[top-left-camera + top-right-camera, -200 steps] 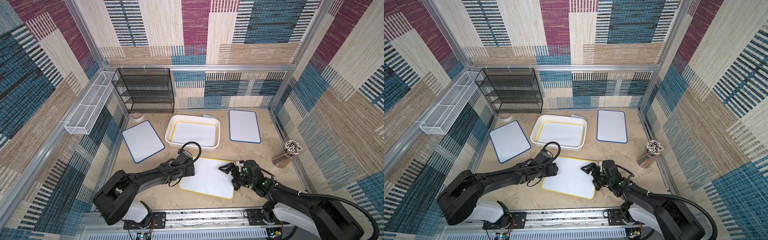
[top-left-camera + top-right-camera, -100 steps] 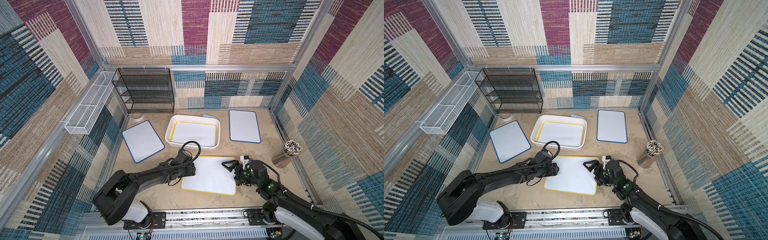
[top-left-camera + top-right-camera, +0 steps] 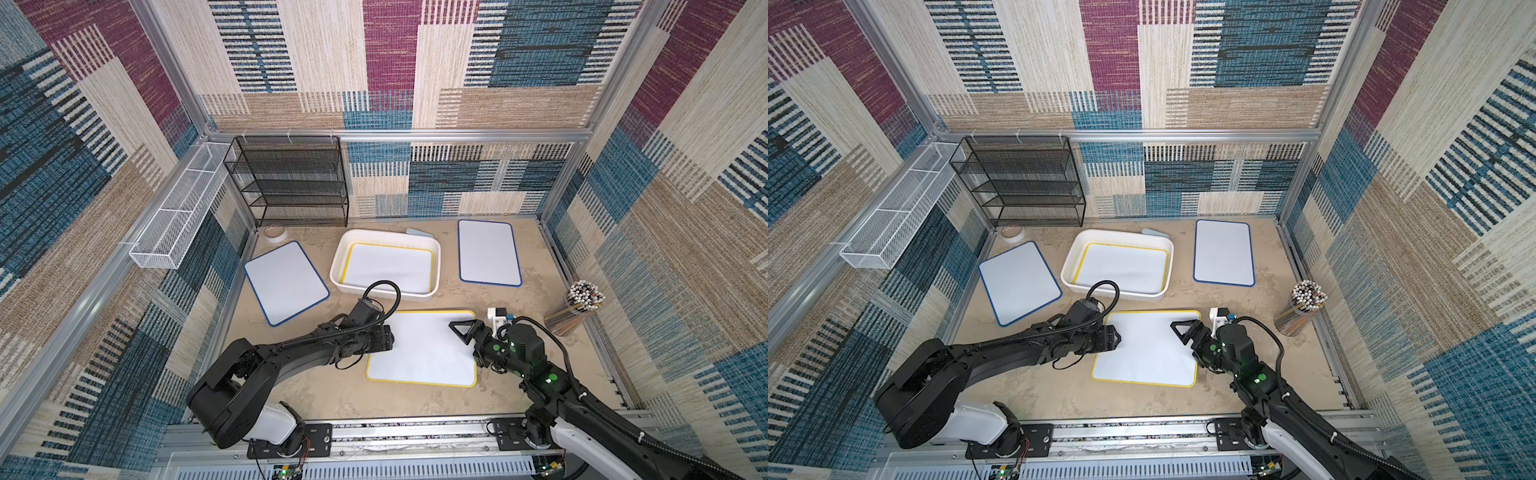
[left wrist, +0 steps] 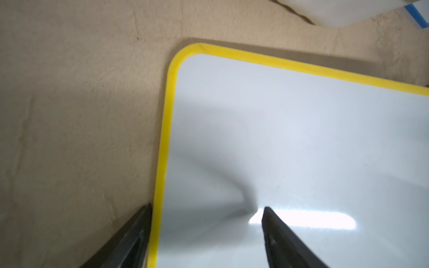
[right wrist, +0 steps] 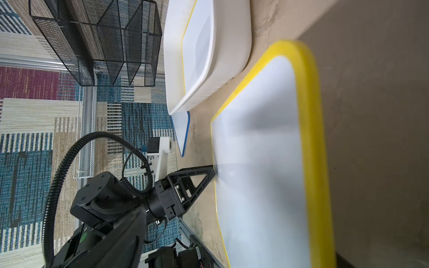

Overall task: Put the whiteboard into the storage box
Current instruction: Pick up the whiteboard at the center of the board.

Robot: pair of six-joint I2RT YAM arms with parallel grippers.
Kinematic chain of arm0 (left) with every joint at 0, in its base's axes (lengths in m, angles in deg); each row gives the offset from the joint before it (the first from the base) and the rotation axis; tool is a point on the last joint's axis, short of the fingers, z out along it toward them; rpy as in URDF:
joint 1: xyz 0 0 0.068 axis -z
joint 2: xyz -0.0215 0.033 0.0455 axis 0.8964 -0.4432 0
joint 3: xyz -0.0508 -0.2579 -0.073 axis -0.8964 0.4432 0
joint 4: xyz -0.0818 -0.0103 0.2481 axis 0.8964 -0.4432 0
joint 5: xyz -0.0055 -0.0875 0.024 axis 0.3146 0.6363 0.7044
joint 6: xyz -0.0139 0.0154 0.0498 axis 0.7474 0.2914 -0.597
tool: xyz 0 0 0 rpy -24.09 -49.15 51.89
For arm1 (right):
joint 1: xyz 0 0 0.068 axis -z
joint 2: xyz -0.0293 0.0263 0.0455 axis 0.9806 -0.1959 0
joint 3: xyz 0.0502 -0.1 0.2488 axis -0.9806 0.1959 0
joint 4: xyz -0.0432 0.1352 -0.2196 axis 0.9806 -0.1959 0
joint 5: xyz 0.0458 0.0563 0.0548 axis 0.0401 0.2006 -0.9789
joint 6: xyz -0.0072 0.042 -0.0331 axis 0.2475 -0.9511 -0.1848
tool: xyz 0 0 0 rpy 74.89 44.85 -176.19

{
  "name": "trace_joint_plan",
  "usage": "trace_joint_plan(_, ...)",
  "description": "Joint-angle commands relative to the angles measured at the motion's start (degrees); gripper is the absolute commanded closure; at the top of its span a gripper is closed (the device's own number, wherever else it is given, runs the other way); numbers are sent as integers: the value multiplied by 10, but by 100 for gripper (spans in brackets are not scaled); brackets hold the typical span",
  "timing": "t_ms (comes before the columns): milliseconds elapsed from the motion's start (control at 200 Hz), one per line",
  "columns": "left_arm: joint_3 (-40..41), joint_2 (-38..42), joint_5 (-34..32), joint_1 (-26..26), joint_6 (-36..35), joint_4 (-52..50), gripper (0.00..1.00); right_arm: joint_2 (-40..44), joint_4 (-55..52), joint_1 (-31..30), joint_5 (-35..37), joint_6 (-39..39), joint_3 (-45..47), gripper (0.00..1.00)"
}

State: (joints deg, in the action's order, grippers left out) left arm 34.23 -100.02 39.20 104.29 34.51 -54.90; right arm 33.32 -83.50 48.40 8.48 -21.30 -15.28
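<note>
Over the left edge of the whiteboard [image 3: 424, 353], my left claw [image 4: 206, 207] points down at the bench [image 3: 332, 399] with its jaws spread wide. One finger [image 4: 130, 239] stands just outside the board's yellow frame. The other finger [image 4: 285, 239] has its tip on the white surface. This claw straddles the frame and grips nothing.

My right claw [image 3: 453, 325] is at the opposite, right end of the same board. It is turned so that one triangular finger lies flat-side up over the white surface in both top views. Its partner is hidden underneath, so I cannot tell whether this claw is wide, narrow or closed on the board's edge.

The whiteboard lies on the bench between my two arms, long side running across, toward the front. Just behind it, past a narrow strip of bare bench, sits the storage box [image 3: 419, 295]. The whiteboard is outside the box, and a second yellow-framed board [image 3: 388, 268] lies flat inside it.

A blue-framed board [image 3: 286, 282] lies flat on the bench to the left of the box, turned at a slant. Another blue-framed board [image 3: 488, 253] lies to the right, square to the walls.

Farther out, a black mesh rack [image 3: 291, 178] stands against the rear wall with a small round bowl [image 3: 275, 232] at its foot. A white wire basket [image 3: 178, 224] hangs along the left wall. A clear holder packed with pencils [image 3: 575, 307] stands by the right wall, well apart from my right claw.
</note>
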Motion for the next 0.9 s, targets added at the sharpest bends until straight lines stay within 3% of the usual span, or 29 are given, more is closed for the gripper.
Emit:
trace_joint_plan(0, 9, -16, 86, 1, 17, -112, 23, 2, -16, -1, 1, 31, -17, 16)
trace_joint_plan(210, 5, -22, 87, 0, 17, -113, 23, -3, -41, -1, -16, 62, -33, 36)
trace_joint_plan(386, 5, -22, 87, -2, 16, -115, 23, -9, -66, -1, -25, 84, -48, 43)
trace_joint_plan(591, 4, -23, 87, -2, 16, -114, 23, -13, -83, -1, -34, 100, -59, 58)
trace_joint_plan(892, -2, -9, 83, -3, 15, -124, 23, -5, -94, -1, -33, 107, -65, 67)
